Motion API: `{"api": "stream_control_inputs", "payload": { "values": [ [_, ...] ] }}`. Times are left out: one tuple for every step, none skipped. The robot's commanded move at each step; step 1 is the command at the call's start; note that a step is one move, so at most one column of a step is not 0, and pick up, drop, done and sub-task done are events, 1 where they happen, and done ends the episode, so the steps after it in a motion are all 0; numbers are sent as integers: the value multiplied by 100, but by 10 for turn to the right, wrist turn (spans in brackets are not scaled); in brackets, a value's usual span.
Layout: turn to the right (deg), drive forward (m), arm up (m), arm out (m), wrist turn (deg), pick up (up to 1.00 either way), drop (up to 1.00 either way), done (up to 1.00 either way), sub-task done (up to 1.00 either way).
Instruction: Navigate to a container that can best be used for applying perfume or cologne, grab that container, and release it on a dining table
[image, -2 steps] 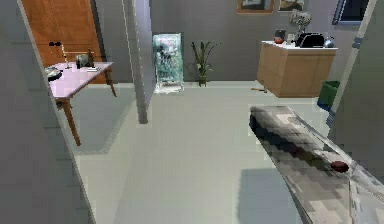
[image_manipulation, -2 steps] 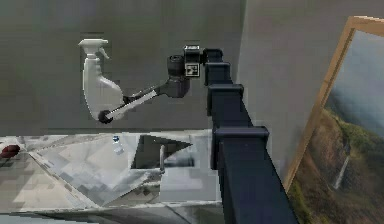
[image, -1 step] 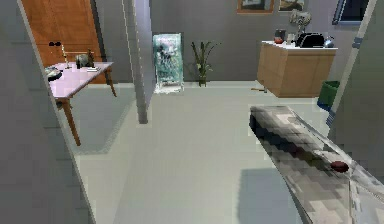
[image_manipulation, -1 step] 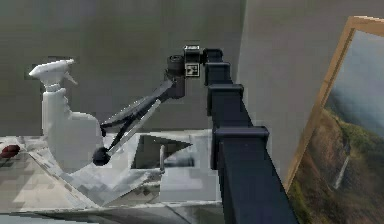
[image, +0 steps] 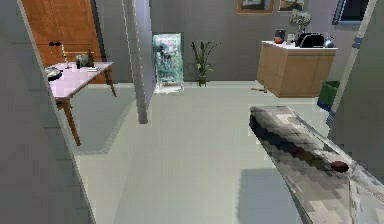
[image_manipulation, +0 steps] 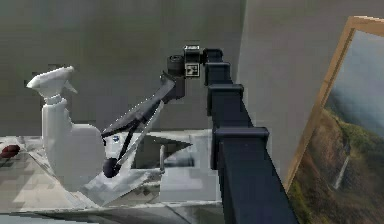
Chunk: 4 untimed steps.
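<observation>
Arm side view — smooth white spray bottle (image_manipulation: 62, 135) by jaws, mottled countertop (image_manipulation: 185, 182) — cannot tell if grasped.

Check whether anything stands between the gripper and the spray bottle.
Nothing visible does. In the arm side view the gripper ends at the lower body of the white spray bottle; whether it holds the bottle cannot be told.

The arm (image_manipulation: 238, 150) rises as a dark square bar from the arm side view's bottom edge, stretched out in stepped segments. At its far end sit two white marker squares (image_manipulation: 193, 48). From there the claw (image_manipulation: 112, 165) slants down toward the view's left, with its thin fingers (image_manipulation: 140, 120) leading. Whether it holds anything cannot be told.
</observation>
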Motion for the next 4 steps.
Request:
{"api": "stream_control_inputs", "payload": {
  "values": [
    [0, 0, 0, -34, 0, 0, 0, 0, 0],
    [-180, 0, 0, 0, 0, 0, 0, 0, 0],
    [0, 95, 0, 0, 0, 0, 0, 0, 0],
    [-60, 0, 0, 0, 0, 0, 0, 0, 0]
  ]
}}
